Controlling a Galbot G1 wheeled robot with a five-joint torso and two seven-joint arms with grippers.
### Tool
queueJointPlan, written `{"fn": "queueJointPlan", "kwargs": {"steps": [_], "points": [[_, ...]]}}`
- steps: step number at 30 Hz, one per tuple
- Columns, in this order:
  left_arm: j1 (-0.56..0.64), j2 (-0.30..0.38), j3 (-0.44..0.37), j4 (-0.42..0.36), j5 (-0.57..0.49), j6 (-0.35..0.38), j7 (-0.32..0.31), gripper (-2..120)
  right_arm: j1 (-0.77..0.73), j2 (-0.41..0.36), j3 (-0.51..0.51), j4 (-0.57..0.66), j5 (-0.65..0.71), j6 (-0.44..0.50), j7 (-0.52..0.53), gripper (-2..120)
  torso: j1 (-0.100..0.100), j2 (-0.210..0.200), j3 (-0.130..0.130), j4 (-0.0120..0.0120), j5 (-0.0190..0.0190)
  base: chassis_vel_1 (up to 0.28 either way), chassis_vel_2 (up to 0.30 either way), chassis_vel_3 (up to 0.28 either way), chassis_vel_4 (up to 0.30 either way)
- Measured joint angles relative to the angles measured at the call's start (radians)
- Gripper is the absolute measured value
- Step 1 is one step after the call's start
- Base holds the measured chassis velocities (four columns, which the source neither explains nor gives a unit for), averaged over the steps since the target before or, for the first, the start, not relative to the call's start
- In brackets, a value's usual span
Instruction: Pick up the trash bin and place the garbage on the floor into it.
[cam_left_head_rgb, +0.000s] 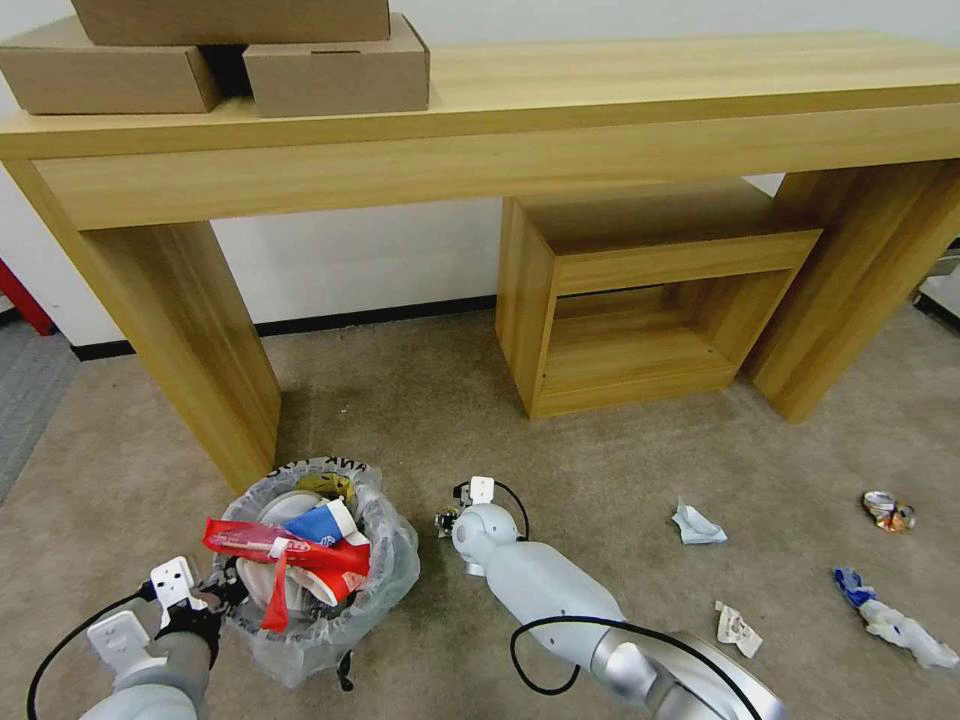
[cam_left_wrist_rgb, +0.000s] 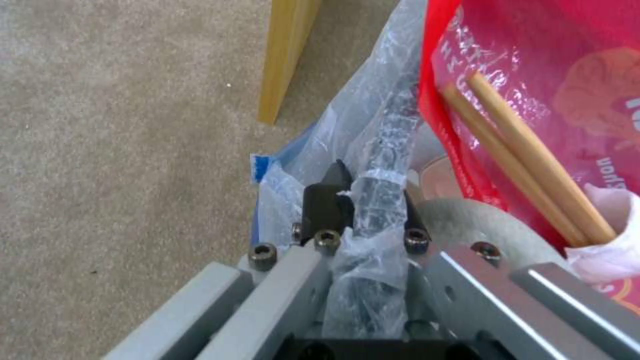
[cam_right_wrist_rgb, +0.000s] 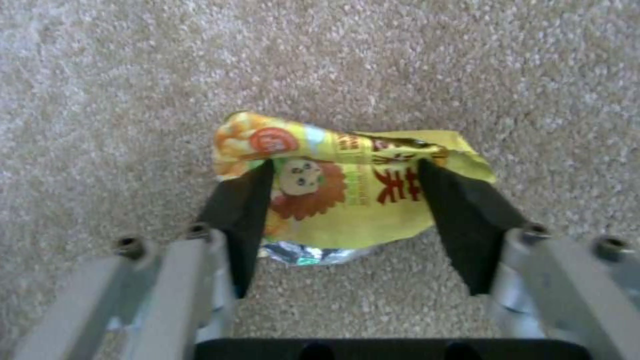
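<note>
Right gripper (cam_right_wrist_rgb: 340, 215) sat low over the carpet (cam_left_head_rgb: 560, 430), its tip hidden behind its own wrist in the head view. In the right wrist view the jaws were wide, 1 black wedge pad either side of a crumpled yellow snack wrapper (cam_right_wrist_rgb: 347, 190) with a silver foil edge; contact with the pads was hard to judge.

Left gripper (cam_left_wrist_rgb: 363, 200) was at the near-left rim of the trash bin (cam_left_head_rgb: 318, 600), jaws narrow and clamped on the rim with the crinkly clear bag liner (cam_left_wrist_rgb: 373, 150) bunched between them. The dark bin wall barely showed through the plastic, and the rim lettering was partly cut off.

The bin sat by the leg of the wooden table (cam_left_head_rgb: 180, 330), whether lifted or on the floor unclear. Inside it: red wrapper (cam_left_head_rgb: 285, 548) across the top, 2 wooden sticks (cam_left_wrist_rgb: 527, 160) against it, a blue-white cup (cam_left_head_rgb: 322, 522), white pieces underneath.

On the carpet to the right: 2 crumpled papers (cam_left_head_rgb: 697, 524), crushed can (cam_left_head_rgb: 888, 511), blue-white scrap (cam_left_head_rgb: 890, 615).

Cardboard boxes (cam_left_head_rgb: 335, 70) on the tabletop were cropped at the top.
</note>
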Motion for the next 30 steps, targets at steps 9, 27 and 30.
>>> {"fn": "queueJointPlan", "kwargs": {"steps": [9, 27, 30], "points": [[-0.004, -0.006, 0.004, 0.004, 0.005, -0.005, 0.003, 1, -0.012, -0.016, -0.013, 0.006, -0.020, 0.009, -0.011, 20, 0.000, 0.000, 0.000, -0.0001, 0.0001, 0.000, 0.000, 0.000, 0.000], [-0.023, -0.015, 0.012, 0.035, 0.021, -0.012, 0.008, 1, -0.052, -0.130, -0.064, 0.143, -0.025, 0.023, -0.047, 0, 0.000, 0.000, 0.000, 0.0000, 0.0000, 0.000, 0.000, 0.000, 0.000], [-0.031, -0.015, 0.016, 0.044, 0.021, -0.012, 0.008, 1, -0.063, -0.183, -0.089, 0.227, -0.010, 0.016, -0.044, 0, 0.000, 0.000, 0.000, -0.0001, 0.0000, 0.000, 0.000, 0.000, 0.000]]}}
